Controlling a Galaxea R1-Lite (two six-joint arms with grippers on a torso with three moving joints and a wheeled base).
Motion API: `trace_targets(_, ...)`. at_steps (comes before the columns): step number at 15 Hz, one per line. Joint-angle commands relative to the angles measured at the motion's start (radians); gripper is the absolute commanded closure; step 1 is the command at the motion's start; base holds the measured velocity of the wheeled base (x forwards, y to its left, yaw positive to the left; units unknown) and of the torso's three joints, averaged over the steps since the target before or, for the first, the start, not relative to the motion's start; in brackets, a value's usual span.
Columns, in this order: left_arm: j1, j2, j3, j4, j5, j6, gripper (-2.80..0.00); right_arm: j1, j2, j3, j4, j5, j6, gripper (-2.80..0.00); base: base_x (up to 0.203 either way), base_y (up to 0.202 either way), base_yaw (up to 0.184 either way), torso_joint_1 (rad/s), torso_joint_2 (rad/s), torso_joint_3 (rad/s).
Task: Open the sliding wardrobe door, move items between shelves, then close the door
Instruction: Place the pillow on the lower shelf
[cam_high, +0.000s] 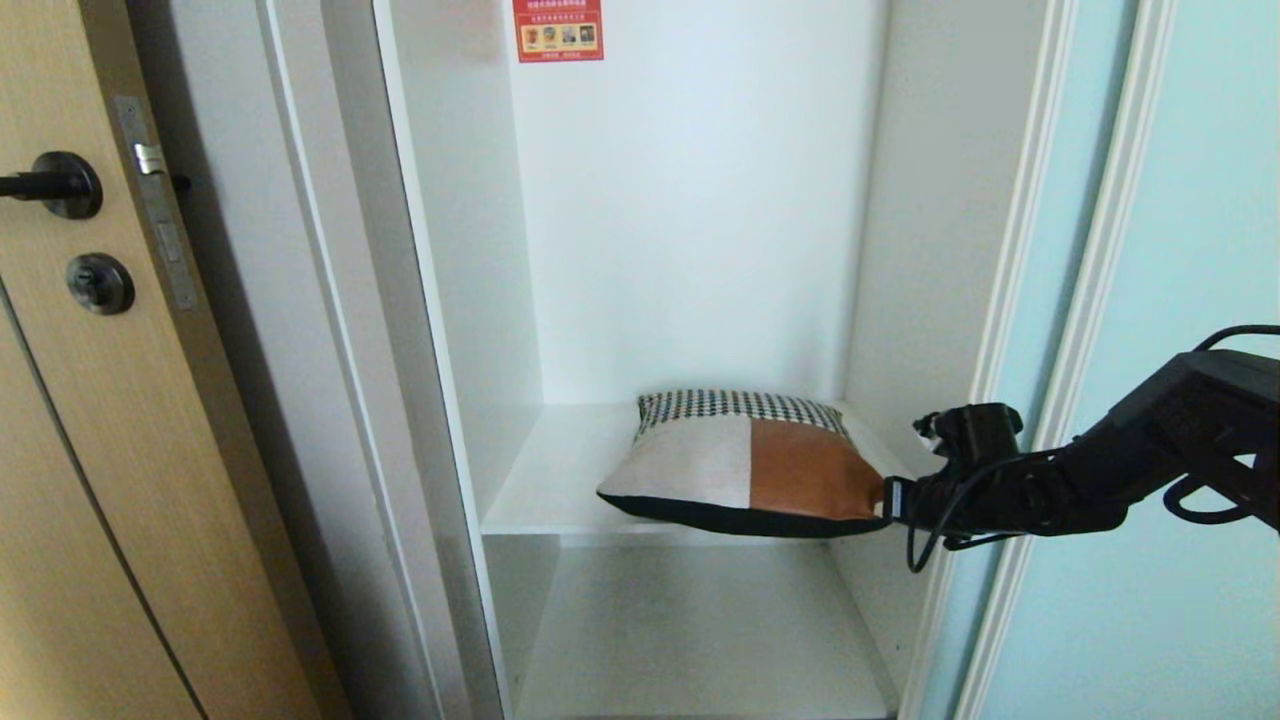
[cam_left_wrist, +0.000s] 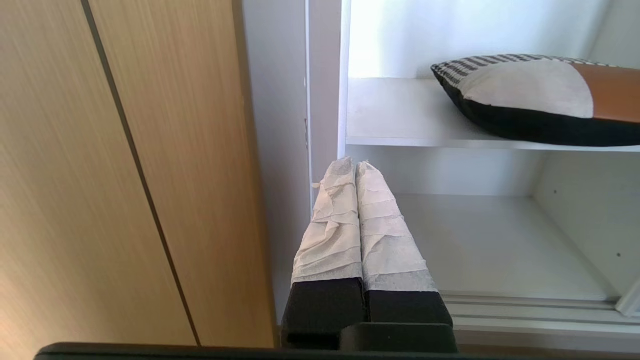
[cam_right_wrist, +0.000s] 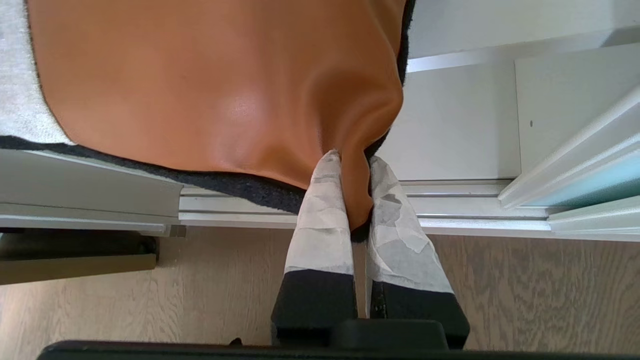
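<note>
A: Head view check: where is the patchwork cushion (cam_high: 745, 465) of houndstooth, cream fabric and tan-brown leather?

B: It lies on the upper flat white shelf (cam_high: 560, 470), its front edge overhanging, inside the open wardrobe. The pale aqua frosted-glass sliding door (cam_high: 1170, 300) stands at right.

A: Right gripper (cam_right_wrist: 354, 165) status?

B: Its taped fingers are clamped on the cushion's tan corner.

A: Left gripper (cam_left_wrist: 354, 162)?

B: Fingers pressed together, holding nothing, low beside the light wooden door (cam_left_wrist: 100, 150).
</note>
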Motion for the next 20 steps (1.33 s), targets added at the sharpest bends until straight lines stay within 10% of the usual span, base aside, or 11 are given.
trace_targets(1, 0.000, 0.002, 0.001, 0.002, 0.002, 0.006, 0.00, 0.001, 0.024, -0.011, -0.004, 0.000, 0.001, 0.00, 0.000, 0.000, 0.000, 0.000, 0.00, 0.000)
trace_targets(6, 0.001, 0.001, -0.019, 0.026, 0.003, 0.035, 0.00, 0.001, 0.018, 0.000, -0.004, 0.000, -0.001, 0.00, 0.000, 0.000, 0.000, 0.000, 0.00, 0.000)
trace_targets(9, 0.001, 0.105, -0.241, 0.098, 0.000, 0.030, 0.00, 0.003, 0.021, 0.002, -0.004, 0.001, 0.000, 0.00, 0.000, 0.000, 0.000, 0.000, 0.00, 0.000)
trace_targets(20, -0.042, 1.199, -0.936, 0.191, -0.220, -0.026, 0.00, 0.050, 0.013, 0.011, -0.047, 0.001, 0.005, 0.00, 0.000, 0.000, 0.000, 0.000, 0.00, 0.000)
